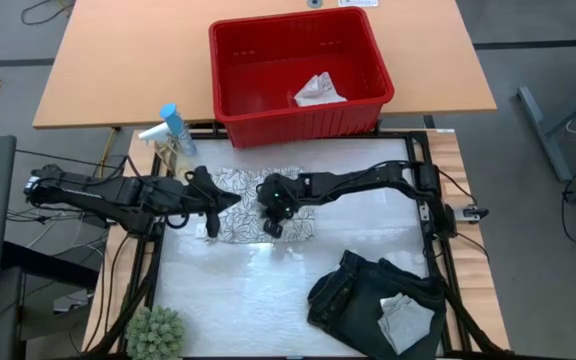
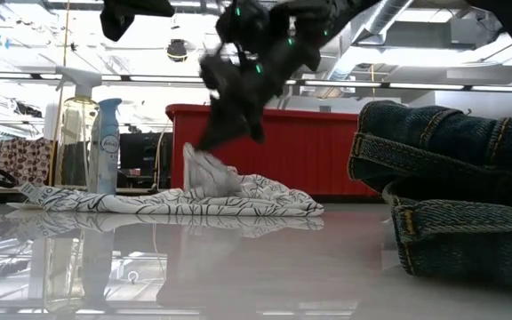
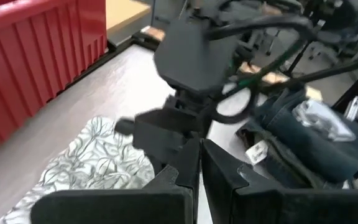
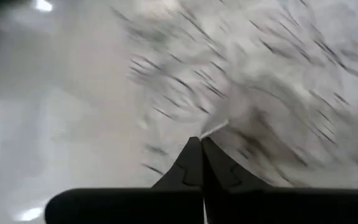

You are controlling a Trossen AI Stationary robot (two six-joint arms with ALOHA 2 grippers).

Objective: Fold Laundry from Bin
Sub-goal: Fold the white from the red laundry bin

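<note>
right end effector (image 1: 274,222) pinched shut on leaf-patterned cloth (image 1: 236,190), lifting a peak | cloth mid-worktop (image 1: 268,290), just front of bin (image 1: 298,75), long axis left-right | left end effector (image 1: 211,203) shut, at cloth's left end

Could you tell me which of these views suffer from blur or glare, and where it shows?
Right wrist view: the leaf-patterned cloth is streaked with motion blur, while the right claw stays crisp. Low view: the glossy table mirrors the ceiling lights and the cloth. High view: pale glare patches on the table. Left wrist view: the nearby right arm is soft.
</note>
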